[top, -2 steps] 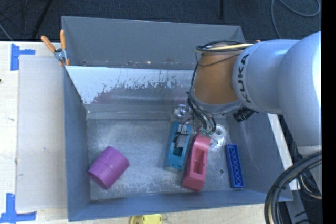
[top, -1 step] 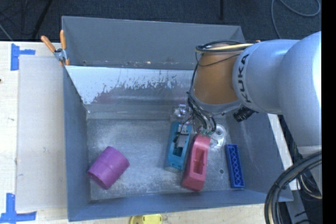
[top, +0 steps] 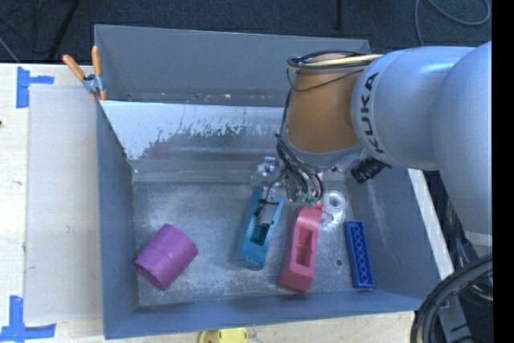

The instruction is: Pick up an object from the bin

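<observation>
My gripper [top: 275,179] hangs low in the middle of the bin, below the arm's wrist, right above the far end of a light blue oblong holder [top: 259,234] with a dark slot. Just to the right of the gripper lies a pink oblong block [top: 299,250] with a slot in its top, its far end close under the wrist. A small silvery round piece [top: 332,205] rests beside the pink block's far end.
A dark blue studded brick [top: 359,254] lies by the right wall. A purple cylinder [top: 165,255] sits on its side at the front left. The arm reaches in from the right and covers the bin's back right part.
</observation>
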Motion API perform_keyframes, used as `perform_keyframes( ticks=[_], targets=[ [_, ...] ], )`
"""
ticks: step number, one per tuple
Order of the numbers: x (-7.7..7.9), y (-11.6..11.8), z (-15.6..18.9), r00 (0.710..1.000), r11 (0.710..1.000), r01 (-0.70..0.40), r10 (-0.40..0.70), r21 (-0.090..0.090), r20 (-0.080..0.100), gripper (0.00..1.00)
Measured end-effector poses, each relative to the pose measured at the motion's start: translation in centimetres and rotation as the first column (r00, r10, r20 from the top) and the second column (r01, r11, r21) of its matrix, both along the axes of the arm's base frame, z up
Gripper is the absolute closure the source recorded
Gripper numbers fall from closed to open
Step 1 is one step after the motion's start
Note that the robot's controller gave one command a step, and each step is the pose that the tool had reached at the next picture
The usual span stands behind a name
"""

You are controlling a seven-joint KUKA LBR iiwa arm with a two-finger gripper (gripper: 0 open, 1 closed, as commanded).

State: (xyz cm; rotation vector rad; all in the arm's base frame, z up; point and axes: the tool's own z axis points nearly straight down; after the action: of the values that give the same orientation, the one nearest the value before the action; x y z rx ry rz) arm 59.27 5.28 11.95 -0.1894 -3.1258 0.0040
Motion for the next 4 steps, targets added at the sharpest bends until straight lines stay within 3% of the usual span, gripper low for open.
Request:
perform_keyframes(
  ticks=[1, 2, 3, 4],
  targets=[
    [0.4, -3.6, 5.7, 1.0, 1.0, -0.004, 0.004, 0.004, 0.005, 1.0],
    [1.3, -4.8, 5.0, 1.0, 1.0, 0.011, -0.011, -0.003, 0.016, 1.0],
    [1.0, -1.2, 7.6, 1.0, 1.0, 0.003, -0.003, 0.002, 0.0, 1.0],
    [1.6, -3.0, 11.7, 1.0, 1.0, -0.018, 0.018, 0.002, 0.008, 1.0]
  ],
)
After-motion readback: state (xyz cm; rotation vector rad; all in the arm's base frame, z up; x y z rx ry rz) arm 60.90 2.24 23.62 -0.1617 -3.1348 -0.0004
